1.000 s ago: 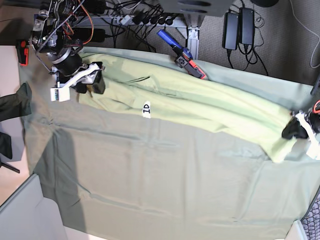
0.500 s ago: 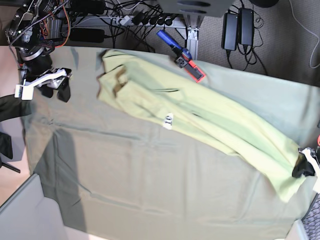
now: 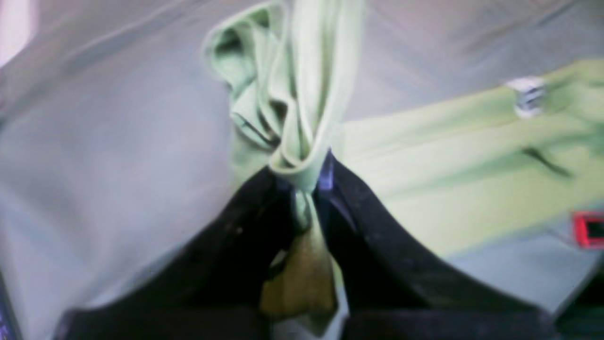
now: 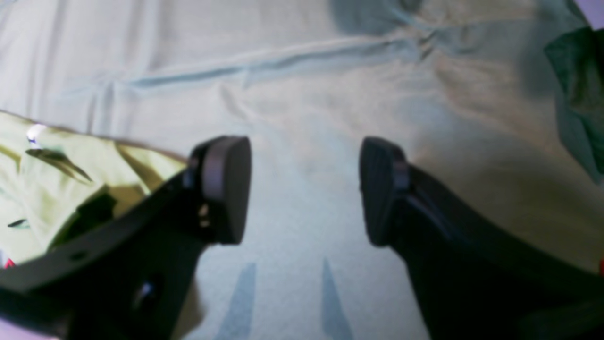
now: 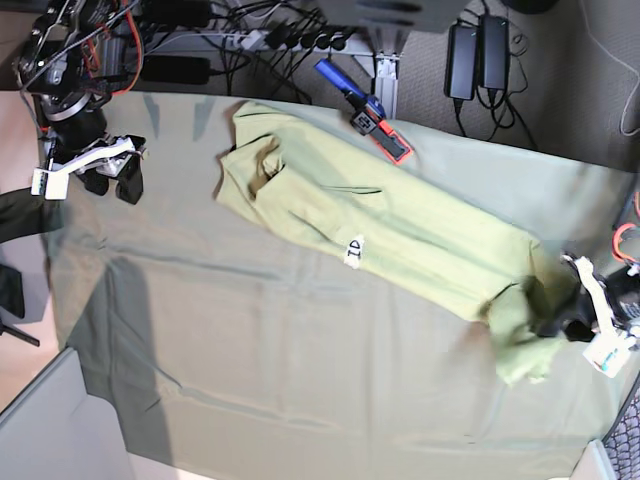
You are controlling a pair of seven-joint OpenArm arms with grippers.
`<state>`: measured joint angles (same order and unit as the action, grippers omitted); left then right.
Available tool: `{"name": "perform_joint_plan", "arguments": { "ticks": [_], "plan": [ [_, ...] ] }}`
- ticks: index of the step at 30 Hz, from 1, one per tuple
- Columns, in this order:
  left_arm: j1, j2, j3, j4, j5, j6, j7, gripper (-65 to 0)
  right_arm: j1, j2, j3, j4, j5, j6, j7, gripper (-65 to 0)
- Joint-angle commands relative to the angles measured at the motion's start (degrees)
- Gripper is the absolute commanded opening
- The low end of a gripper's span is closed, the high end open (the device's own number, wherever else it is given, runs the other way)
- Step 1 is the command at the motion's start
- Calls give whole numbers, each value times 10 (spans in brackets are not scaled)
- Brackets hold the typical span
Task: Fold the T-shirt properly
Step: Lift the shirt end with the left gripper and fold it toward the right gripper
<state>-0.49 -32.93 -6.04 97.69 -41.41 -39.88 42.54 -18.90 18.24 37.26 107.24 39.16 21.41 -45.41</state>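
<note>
T-shirt lies diagonally across the tabletop cloth. Left gripper has its jaws clamped on a bunched end of it. Right gripper hangs with jaws wide apart, holding nothing.

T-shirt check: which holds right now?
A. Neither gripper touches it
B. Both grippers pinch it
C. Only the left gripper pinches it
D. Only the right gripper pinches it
C: the left gripper is shut on a bunched fold of the T-shirt, while the right gripper hangs open over bare table cloth.
</note>
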Motion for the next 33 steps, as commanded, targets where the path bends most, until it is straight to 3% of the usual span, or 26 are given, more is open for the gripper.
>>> {"name": "perform_joint_plan", "arguments": {
  "ticks": [1, 6, 10, 18, 22, 26, 28, 33],
  "plan": [
    [3, -5, -6, 21, -5, -1, -9, -650, 3, 9, 4, 10, 2, 16, 14, -286],
    [36, 41, -1, 47, -6, -1, -9, -650, 3, 10, 4, 10, -12, 16, 15, -286],
    [34, 73, 40, 46, 10, -1, -8, -650, 2, 9, 4, 10, -12, 16, 14, -286],
    [4, 107, 99, 41, 123, -1, -38, -650, 0, 10, 4, 10, -13, 16, 9, -286],
    [-53, 107, 98, 13, 156, 30, -38, -650, 0, 10, 4, 10, -13, 16, 0, -286],
    [-91, 115, 98, -27, 136, 82, -4, -650, 0, 10, 4, 10, -12, 16, -1, -286],
    [-77, 134, 98, -29, 117, 84, 26, -650, 0, 10, 4, 10, -13, 16, 0, -286],
    [-16, 191, 98, -28, 119, 82, 23, -650, 0, 10, 4, 10, -12, 16, 4, -286]
  ]
}}
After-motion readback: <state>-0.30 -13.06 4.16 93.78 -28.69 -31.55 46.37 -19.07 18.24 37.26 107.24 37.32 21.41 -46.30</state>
